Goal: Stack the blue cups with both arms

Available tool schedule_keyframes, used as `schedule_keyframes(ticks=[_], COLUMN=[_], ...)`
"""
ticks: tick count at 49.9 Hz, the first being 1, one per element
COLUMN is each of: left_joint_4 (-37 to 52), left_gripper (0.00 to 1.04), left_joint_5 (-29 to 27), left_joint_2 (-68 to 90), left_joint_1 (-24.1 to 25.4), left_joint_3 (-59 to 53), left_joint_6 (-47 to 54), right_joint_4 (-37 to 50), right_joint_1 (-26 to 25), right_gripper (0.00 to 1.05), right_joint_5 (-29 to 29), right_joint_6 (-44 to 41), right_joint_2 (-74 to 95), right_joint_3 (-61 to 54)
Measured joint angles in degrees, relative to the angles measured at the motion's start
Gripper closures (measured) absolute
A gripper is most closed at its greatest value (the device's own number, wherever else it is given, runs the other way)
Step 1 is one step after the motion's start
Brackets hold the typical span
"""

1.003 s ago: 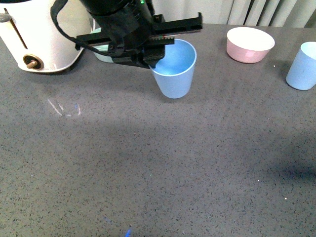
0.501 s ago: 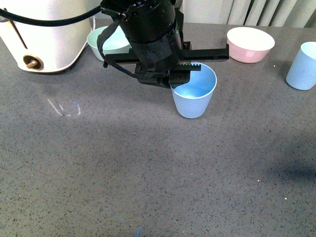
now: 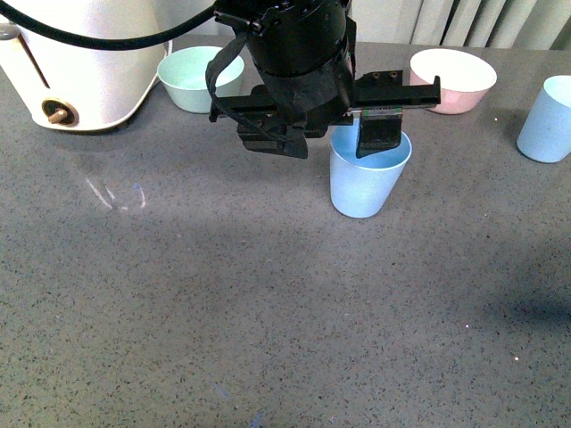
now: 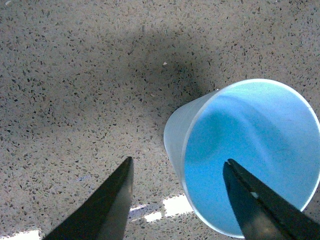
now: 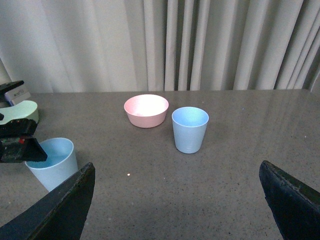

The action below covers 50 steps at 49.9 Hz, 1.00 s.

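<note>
One blue cup (image 3: 364, 189) stands upright on the grey table near the middle. My left gripper (image 3: 326, 147) hovers over it, open. One finger (image 3: 378, 135) hangs inside the rim and the other is outside the wall. In the left wrist view the cup (image 4: 250, 150) shows its aqua inside between and beside my fingertips; the left gripper (image 4: 178, 161) straddles its wall. The second blue cup (image 3: 546, 120) stands at the far right. The right wrist view shows it (image 5: 190, 129) ahead of my open, empty right gripper (image 5: 177, 170), with the first cup (image 5: 55, 167) further off to the side.
A pink bowl (image 3: 452, 76) sits at the back right, also in the right wrist view (image 5: 146, 110). A mint green bowl (image 3: 192, 76) and a white appliance (image 3: 71, 62) stand at the back left. Curtains (image 5: 200, 45) hang behind the table.
My left arm carried the cup rightward and toward the front. The cup was tilted in the grip; now it stands upright on the table and the jaws have opened.
</note>
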Motion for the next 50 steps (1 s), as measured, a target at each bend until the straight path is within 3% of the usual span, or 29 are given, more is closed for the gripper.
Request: schedule_keyframes(ticks=[13,25,26,29,32,37,43,50], left_joint_4=[3.3,13.1,15.1,38.3,48.1,60.5,61.5,62.9], left_gripper=[0.07,0.09,0.10,0.23,0.31,0.47,0.64,0.84], left_joint_5=[1.2,0.2,-1.4,-17.2,-21.1,-19.2,-14.5,-12.1], left_joint_2=[-7.2,-22.2,-23.5,-29.4,-32.9,-42.5,-53.1,-58.7], left_joint_1=[1.3,6.6,6.8,8.3,9.8,15.6,22.2,25.0], left_joint_3=[-4.9,-16.5,-17.9,-29.2,-35.4,-47.7,-57.4,-64.4], left_joint_6=[-1.0,-2.2,-1.6,7.1,12.5,19.1,22.4,23.5], right_joint_4=[0.0,0.0,0.0,0.0,0.0,0.0,0.0,0.0], right_joint_1=[0.0,0.0,0.0,0.0,0.0,0.0,0.0,0.0], right_gripper=[0.09,0.09,0.09,0.09,0.09,0.09,0.09,0.09], right_joint_5=[0.0,0.0,0.0,-0.2,-0.1,0.0,0.0,-0.2], right_joint_6=[0.0,0.0,0.0,0.0,0.0,0.0,0.0,0.0], right_joint_2=[0.0,0.0,0.0,0.0,0.0,0.0,0.0,0.0], right_joint_3=[0.0,0.0,0.0,0.0,0.0,0.0,0.0,0.0])
